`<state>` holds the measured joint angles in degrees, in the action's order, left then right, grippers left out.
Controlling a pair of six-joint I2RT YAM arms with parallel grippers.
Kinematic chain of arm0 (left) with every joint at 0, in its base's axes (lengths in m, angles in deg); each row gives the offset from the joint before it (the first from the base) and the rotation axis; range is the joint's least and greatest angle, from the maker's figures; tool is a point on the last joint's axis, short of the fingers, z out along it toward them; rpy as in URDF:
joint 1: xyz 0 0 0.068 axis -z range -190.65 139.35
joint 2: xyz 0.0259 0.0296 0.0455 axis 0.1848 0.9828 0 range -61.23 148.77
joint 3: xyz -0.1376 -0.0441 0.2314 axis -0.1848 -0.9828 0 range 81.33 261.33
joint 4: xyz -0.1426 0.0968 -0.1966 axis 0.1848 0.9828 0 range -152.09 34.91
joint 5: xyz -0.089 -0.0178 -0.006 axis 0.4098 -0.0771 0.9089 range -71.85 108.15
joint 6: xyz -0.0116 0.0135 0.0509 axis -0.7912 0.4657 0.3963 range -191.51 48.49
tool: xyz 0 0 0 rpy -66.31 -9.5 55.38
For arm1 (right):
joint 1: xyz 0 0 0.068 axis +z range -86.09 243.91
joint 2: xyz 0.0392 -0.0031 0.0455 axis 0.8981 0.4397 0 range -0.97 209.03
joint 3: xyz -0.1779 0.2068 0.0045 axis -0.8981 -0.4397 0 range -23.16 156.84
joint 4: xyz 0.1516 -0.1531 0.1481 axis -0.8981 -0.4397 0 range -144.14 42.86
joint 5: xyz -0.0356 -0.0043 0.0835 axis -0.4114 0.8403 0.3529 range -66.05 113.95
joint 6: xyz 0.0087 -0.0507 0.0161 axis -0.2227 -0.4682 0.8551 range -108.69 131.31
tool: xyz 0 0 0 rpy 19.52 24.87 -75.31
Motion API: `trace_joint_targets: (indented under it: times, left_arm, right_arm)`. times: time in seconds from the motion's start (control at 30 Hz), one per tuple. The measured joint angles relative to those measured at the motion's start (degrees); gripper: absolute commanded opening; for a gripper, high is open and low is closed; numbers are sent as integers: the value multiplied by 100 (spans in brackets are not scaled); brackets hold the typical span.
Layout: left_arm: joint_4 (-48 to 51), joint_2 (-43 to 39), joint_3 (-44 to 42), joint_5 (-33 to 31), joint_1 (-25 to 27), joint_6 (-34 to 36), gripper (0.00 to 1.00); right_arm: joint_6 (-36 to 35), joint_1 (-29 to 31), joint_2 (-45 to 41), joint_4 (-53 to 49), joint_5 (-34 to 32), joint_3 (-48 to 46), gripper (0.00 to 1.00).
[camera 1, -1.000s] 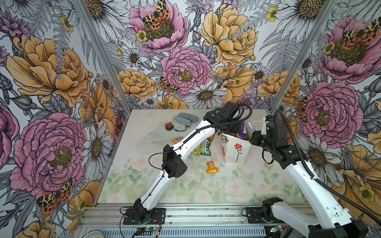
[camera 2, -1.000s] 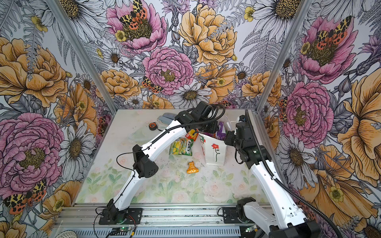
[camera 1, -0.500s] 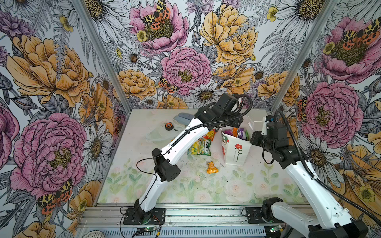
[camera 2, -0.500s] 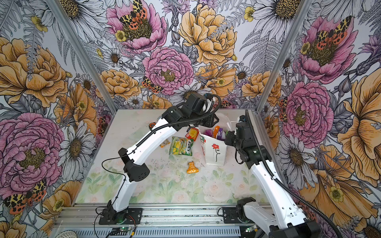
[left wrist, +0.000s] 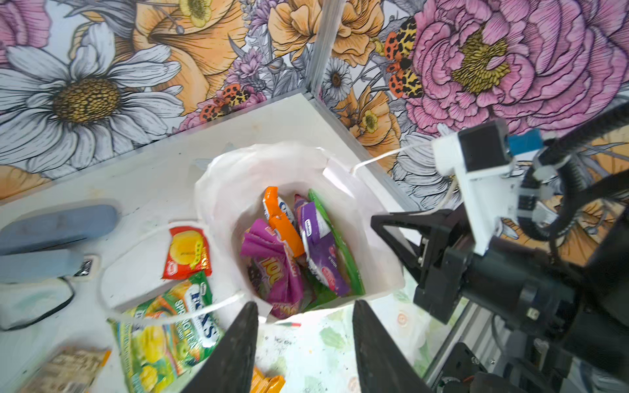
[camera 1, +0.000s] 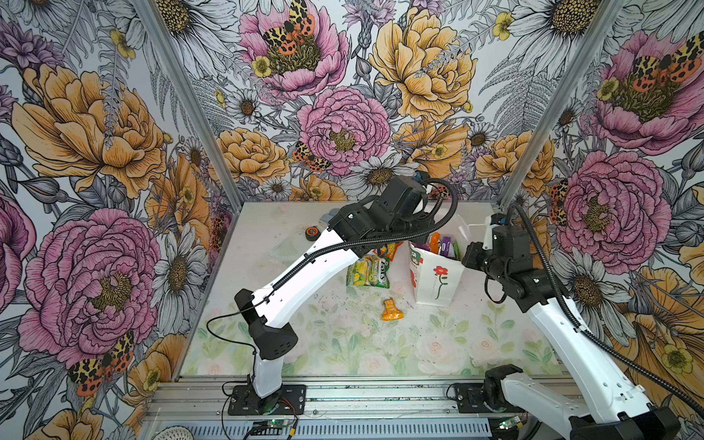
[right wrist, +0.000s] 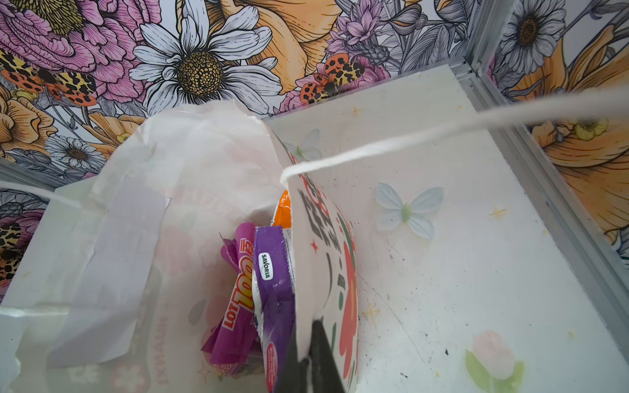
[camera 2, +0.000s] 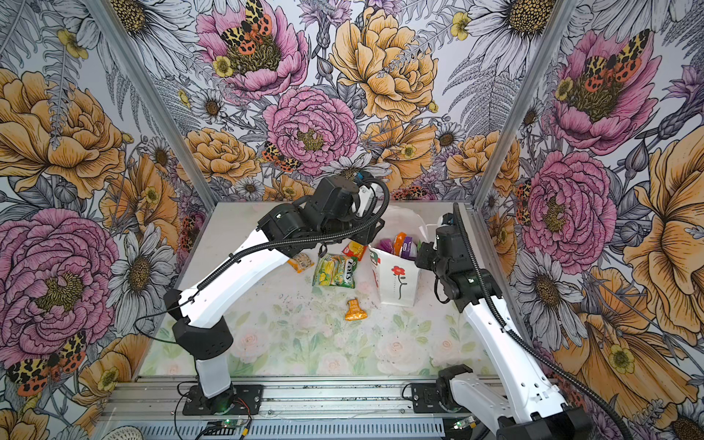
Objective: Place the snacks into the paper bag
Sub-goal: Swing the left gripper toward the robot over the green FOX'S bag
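The paper bag (camera 1: pixel 438 280) stands upright at the back right of the table (camera 1: pixel 343 350), its mouth open and the red flower facing front. Looking down into it from the left wrist you see an orange packet (left wrist: pixel 282 221), a purple packet (left wrist: pixel 318 248), a crumpled magenta packet (left wrist: pixel 272 268) and a green packet (left wrist: pixel 342 248) squeezed against the wall, all standing on end. The right gripper (right wrist: pixel 306 343) is pinched tight on the bag's side wall just below the rim, with one string handle (right wrist: pixel 408 136) running taut past its camera. The left gripper (left wrist: pixel 304 303) hangs just above the bag's front rim, its jaws partly apart and nothing between them. The other string handle (left wrist: pixel 170 316) loops out over the table on the bag's left side. Just beside the bag there lies a red-yellow packet (camera 2: pixel 354 249), and in front of it, touching or nearly so, a green-yellow Fox's packet (camera 2: pixel 335 271). A small amber packet (camera 1: pixel 392 310) sits alone near the bag's front left corner. A tan packet (camera 2: pixel 301 262) pokes out from under the left arm. Farther back on the left are two grey-blue cases (left wrist: pixel 58 224) and a round tape measure (camera 1: pixel 312 233), well apart from the bag
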<state>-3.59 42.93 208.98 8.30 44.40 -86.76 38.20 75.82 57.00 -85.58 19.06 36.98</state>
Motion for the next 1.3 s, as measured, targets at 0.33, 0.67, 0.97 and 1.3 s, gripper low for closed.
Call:
trace_joint_targets:
  times: [0.33, 0.67, 0.97, 1.3]
  left_arm:
    - [-780, -2070, -2638, -903, -142, -304, 60]
    - [-1213, -3694, -5132, -911, -1768, -1014, 62]
    - [-1296, -3595, -6076, 59, -2570, -1493, 63]
    - [-1447, -1598, -5593, 654, -1585, -1593, 65]
  right_arm:
    - [20, 0, 2, -2, 4, 0, 0]
    - [74, 0, 0, -4, 2, 0, 0]
    - [173, 0, 0, -7, -63, -4, 0]
    - [219, 0, -61, 15, -155, -92, 0]
